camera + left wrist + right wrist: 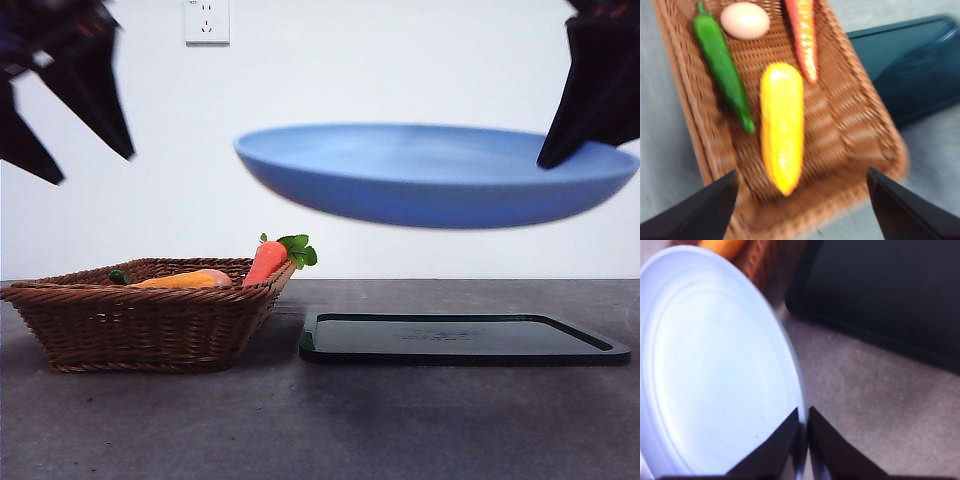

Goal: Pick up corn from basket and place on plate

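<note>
The corn [782,125] lies in the middle of the brown wicker basket [850,120], a yellow-orange cob; in the front view the corn [185,280] just shows above the basket [140,325] rim. My left gripper [800,200] hangs open above the basket, its jaws wide apart, seen in the front view as the left gripper [75,110] at the top left. The light-blue plate [430,175] is held in the air over the tray. My right gripper [804,440] is shut on the plate [715,365] at its rim.
A carrot [804,35] with green leaves, a green pepper [722,65] and a pinkish egg [745,20] share the basket. A flat black tray [460,338] lies on the grey table right of the basket, below the plate.
</note>
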`<move>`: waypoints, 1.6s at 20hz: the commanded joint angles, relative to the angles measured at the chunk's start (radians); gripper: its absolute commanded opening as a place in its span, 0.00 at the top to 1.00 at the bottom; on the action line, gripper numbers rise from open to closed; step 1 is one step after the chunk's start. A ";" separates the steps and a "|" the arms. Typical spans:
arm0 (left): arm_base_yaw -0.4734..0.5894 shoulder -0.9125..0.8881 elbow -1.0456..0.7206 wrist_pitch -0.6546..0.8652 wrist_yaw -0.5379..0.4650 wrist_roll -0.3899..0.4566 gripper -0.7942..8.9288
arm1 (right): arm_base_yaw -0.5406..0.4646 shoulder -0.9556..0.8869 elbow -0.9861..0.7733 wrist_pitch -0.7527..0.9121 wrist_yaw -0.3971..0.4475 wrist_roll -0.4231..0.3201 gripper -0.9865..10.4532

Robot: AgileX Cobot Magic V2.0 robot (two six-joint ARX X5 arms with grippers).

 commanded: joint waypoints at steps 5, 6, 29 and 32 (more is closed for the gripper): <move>-0.076 0.320 0.212 0.010 -0.137 0.110 0.49 | 0.004 -0.058 0.021 -0.010 -0.003 0.019 0.91; -0.082 0.365 0.235 0.011 -0.138 0.116 0.49 | 0.004 -0.061 0.021 -0.010 -0.003 0.019 0.91; -0.105 0.625 0.283 0.107 -0.196 0.151 0.63 | 0.004 -0.064 0.021 -0.009 -0.003 0.020 0.91; -0.105 0.625 0.283 0.103 -0.196 0.150 0.69 | 0.004 -0.064 0.021 -0.009 -0.002 0.018 0.91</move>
